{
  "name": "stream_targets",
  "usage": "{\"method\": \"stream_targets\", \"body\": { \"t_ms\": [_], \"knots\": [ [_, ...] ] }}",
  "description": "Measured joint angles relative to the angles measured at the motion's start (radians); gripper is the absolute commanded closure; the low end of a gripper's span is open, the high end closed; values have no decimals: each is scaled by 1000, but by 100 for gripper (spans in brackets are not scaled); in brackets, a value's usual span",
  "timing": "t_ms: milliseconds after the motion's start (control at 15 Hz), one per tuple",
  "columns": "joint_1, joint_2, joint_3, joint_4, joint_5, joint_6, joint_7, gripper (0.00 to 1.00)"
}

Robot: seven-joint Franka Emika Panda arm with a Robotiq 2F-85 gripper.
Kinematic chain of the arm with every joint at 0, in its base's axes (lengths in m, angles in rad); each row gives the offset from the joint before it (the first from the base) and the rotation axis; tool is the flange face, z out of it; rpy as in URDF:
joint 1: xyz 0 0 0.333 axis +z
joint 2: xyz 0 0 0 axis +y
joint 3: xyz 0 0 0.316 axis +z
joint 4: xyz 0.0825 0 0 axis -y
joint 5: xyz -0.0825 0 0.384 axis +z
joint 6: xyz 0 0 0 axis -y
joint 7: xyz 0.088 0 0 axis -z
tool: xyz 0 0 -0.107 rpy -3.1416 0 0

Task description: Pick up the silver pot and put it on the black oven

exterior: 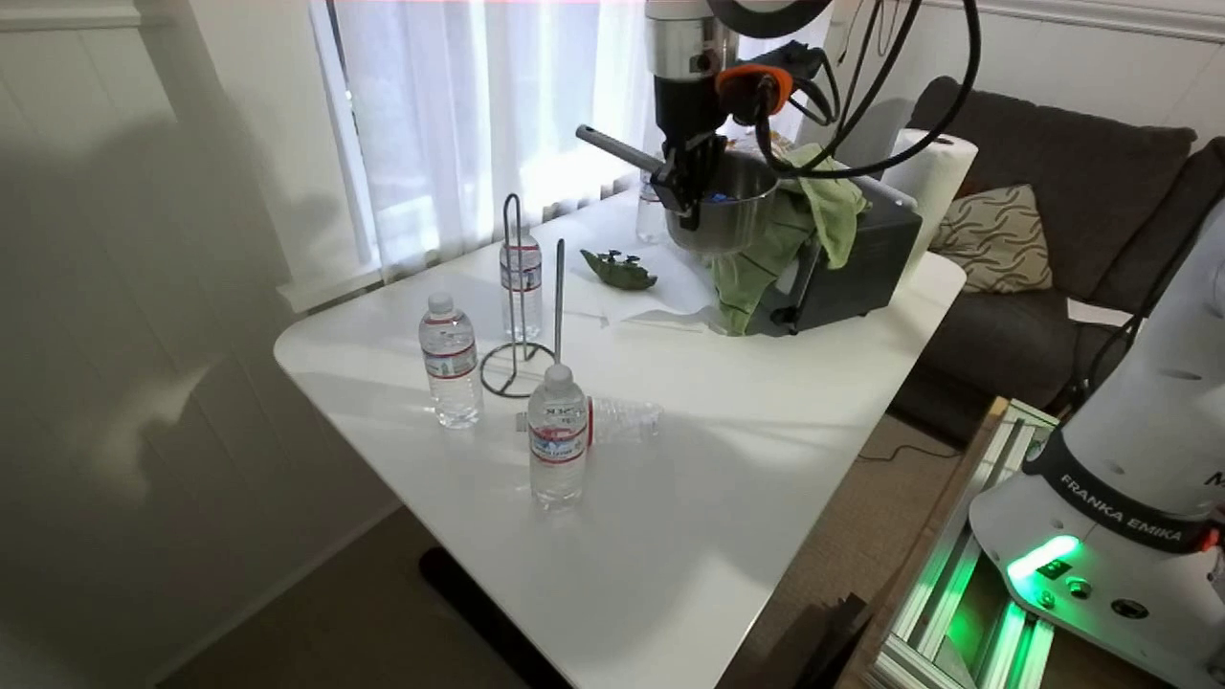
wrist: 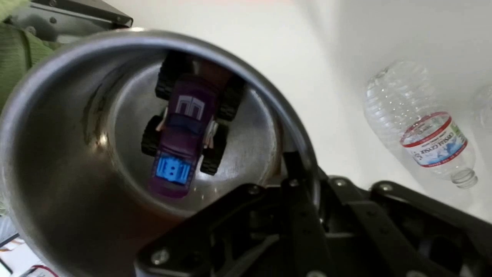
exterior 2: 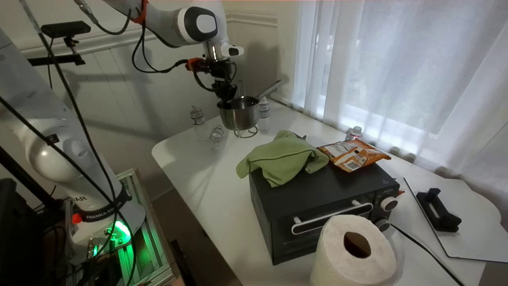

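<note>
The silver pot (exterior: 723,230) hangs upright above the white table, short of the oven, its long handle pointing toward the window; it shows in both exterior views (exterior 2: 240,118). My gripper (exterior: 687,206) is shut on the pot's rim, one finger inside the wall and one outside, as the wrist view (wrist: 307,169) shows. A purple toy truck (wrist: 180,130) with black wheels lies inside the pot (wrist: 34,154). The black oven (exterior 2: 317,194) stands on the table; it also shows in an exterior view (exterior: 861,258), partly hidden by a cloth.
A green cloth (exterior 2: 281,157) and an orange snack bag (exterior 2: 353,155) lie on the oven's top. A paper towel roll (exterior 2: 353,254) stands before the oven's door. Several water bottles (exterior: 558,440) and a wire stand (exterior: 517,368) occupy the table's other end. A green toy (exterior: 620,273) lies near the window.
</note>
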Motion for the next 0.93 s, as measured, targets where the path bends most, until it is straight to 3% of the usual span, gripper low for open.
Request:
{"method": "stream_targets", "body": {
  "t_ms": [400,933],
  "knots": [
    [-104,-136,-41,-1,36,-126,-204,99],
    [-199,-228,-142,-7,37,-144,-348,99]
  ]
}}
